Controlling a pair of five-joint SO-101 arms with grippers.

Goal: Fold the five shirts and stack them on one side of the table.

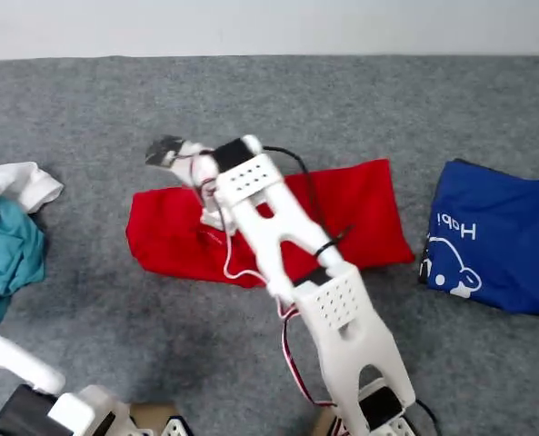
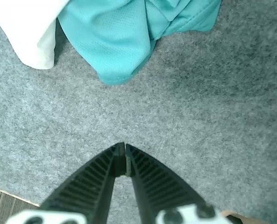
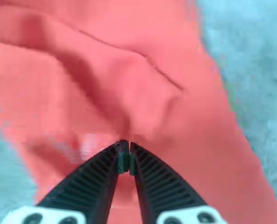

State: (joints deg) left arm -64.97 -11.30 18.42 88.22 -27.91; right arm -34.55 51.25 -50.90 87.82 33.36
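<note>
Lying at the centre of the table (image 1: pixel 342 100), long axis from 9 to 3 o'clock, the red shirt (image 1: pixel 364 213) sits directly under the right arm's fingers (image 3: pixel 98 179), pressed together over its 9 o'clock half; the left fingers (image 2: pixel 94 182), also closed, hang near the teal shirt (image 2: pixel 129 37).

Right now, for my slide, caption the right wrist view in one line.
Right claw, shut, above the creased red shirt on the grey table.

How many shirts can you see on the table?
4: a red shirt in the middle, a blue shirt at the right, a teal shirt and a white shirt bunched at the left edge. More may be hidden.
</note>
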